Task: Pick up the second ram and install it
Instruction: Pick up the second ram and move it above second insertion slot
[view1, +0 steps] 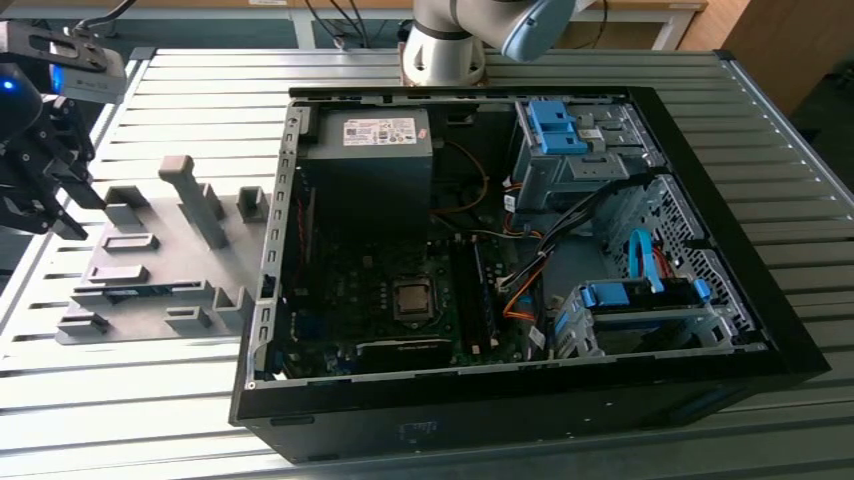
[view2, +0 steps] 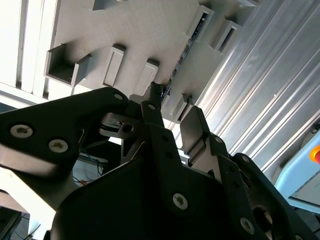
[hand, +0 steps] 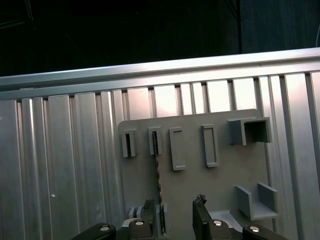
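Observation:
The second ram (view1: 144, 292) is a thin blue-green stick standing on edge in a holder on the grey fixture plate (view1: 160, 250), at the exterior view's left of the computer case. In the first wrist view the ram (hand: 159, 185) runs from a slot down toward my fingers. The second wrist view shows the ram's edge (view2: 186, 45) on the plate. My gripper (view1: 40, 195) hangs above the plate's outer edge. It is open (hand: 174, 205) with nothing between its fingers (view2: 172, 110), and the ram lies just inside one fingertip (hand: 148, 205).
The open computer case (view1: 747, 330) fills the middle of the slatted metal table (view1: 200, 90). Inside are the motherboard with a bare processor (view1: 412, 297), long memory slots (view1: 470, 290), a power supply (view1: 378, 135) and blue drive-bay clips (view1: 554, 125). The fixture plate carries several raised grey holders (hand: 250, 130).

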